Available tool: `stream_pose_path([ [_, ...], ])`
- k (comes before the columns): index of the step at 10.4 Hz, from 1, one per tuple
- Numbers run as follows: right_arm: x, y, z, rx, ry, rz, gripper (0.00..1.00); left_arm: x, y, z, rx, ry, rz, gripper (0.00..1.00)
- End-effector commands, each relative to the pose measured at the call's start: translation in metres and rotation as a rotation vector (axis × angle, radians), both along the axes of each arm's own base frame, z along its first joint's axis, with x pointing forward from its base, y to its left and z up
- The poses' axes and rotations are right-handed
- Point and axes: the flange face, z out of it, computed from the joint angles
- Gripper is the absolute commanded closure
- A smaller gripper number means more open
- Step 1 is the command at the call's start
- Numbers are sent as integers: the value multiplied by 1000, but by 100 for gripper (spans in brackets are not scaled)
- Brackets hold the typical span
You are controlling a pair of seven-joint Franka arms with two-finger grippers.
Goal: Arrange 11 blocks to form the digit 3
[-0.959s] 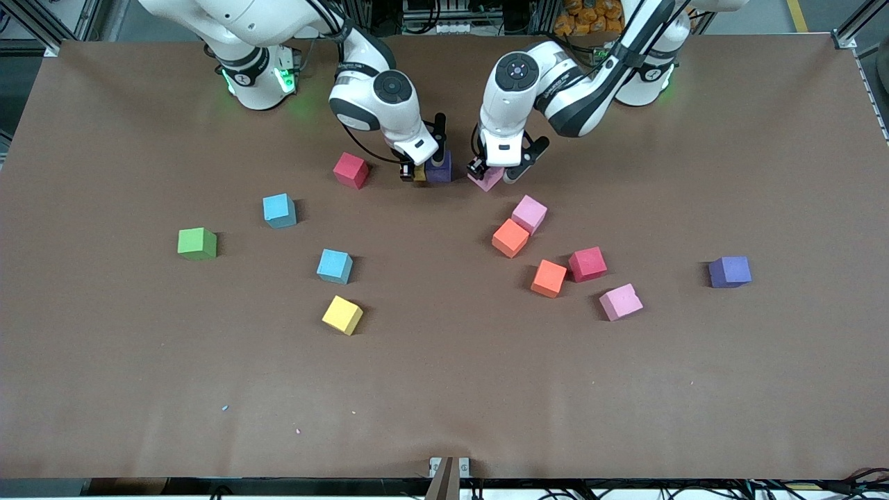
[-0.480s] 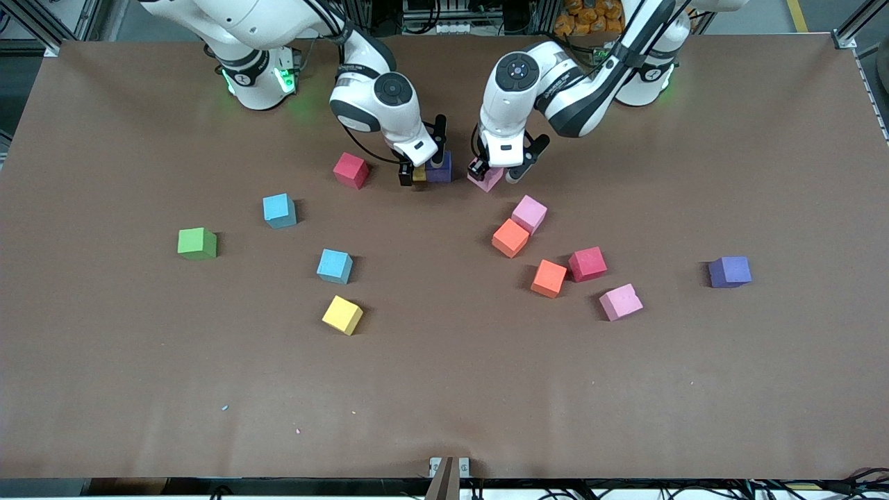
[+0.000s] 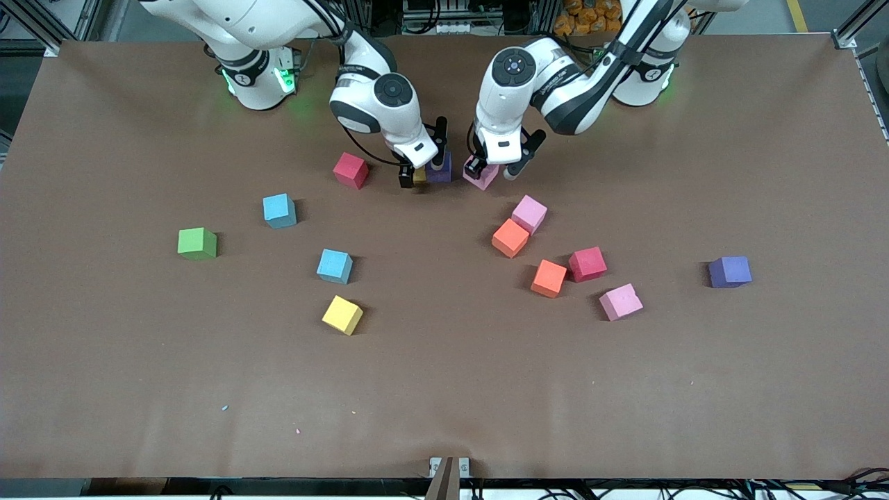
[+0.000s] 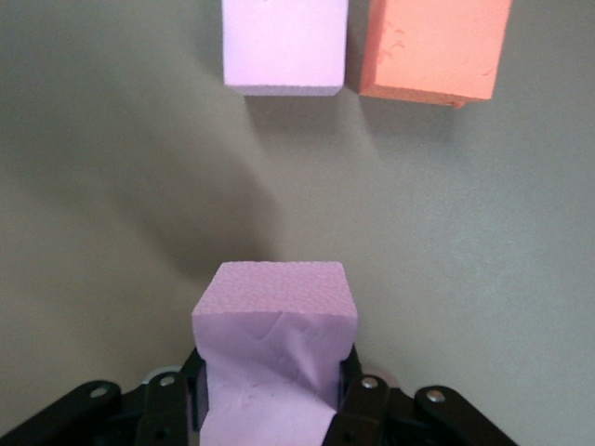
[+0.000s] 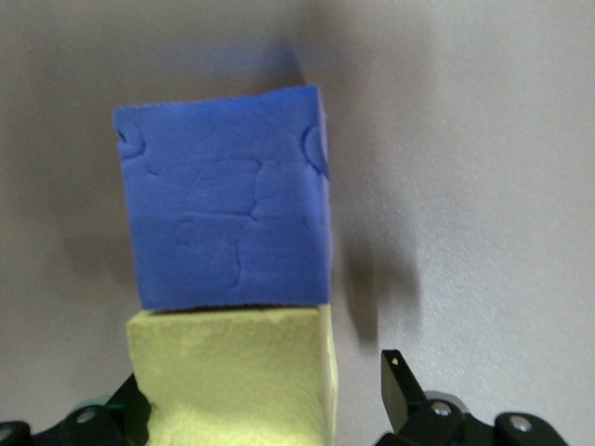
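Right claw (image 3: 418, 170) newly spread around yellow block (image 5: 237, 376) (touching purple block (image 5: 228, 200)); left claw (image 3: 492, 169) clamping pink block (image 4: 274, 358).

In the front view the right end effector (image 3: 419, 169) hides most of the yellow block (image 3: 419, 174) and part of the purple one (image 3: 442, 169) touching it. Both arms' bases run off the top edge. The left wrist view crops a pink block (image 4: 284, 45) and an orange block (image 4: 435, 46).

Pink block (image 4: 275, 358) in left claw (image 4: 271, 409): matt foam, fine grainy surface, creased on one face. Purple block (image 5: 226, 200): matt foam, shallow dents. Yellow block (image 5: 237, 376) touching it: matt, pebbly foam. Tabletop (image 3: 444, 389): brown, matt, smooth covering. Arm shells (image 3: 378, 104): white glossy plastic. Claw fingers (image 5: 402, 392): black, hard, slight sheen.
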Motion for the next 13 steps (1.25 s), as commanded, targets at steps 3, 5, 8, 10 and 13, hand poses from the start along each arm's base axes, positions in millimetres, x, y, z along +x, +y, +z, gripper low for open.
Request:
stream_pose_path([
  [3, 14, -11, 26, -43, -61, -26, 0, -3, -1, -6, 18, 52, 207, 100],
  [5, 10, -11, 37, -65, -72, -18, 0, -2, -3, -9, 12, 64, 313, 100],
  [8, 1, -9, 35, -71, -60, -14, 0, -3, -8, -21, -12, 87, 459, 100],
  [10, -12, -6, 36, -108, -44, 13, 0, -17, -19, -28, -13, 105, 512, 100],
  [13, -16, -5, 43, -117, -30, 9, 0, -20, -20, -39, -2, 126, 557, 100],
])
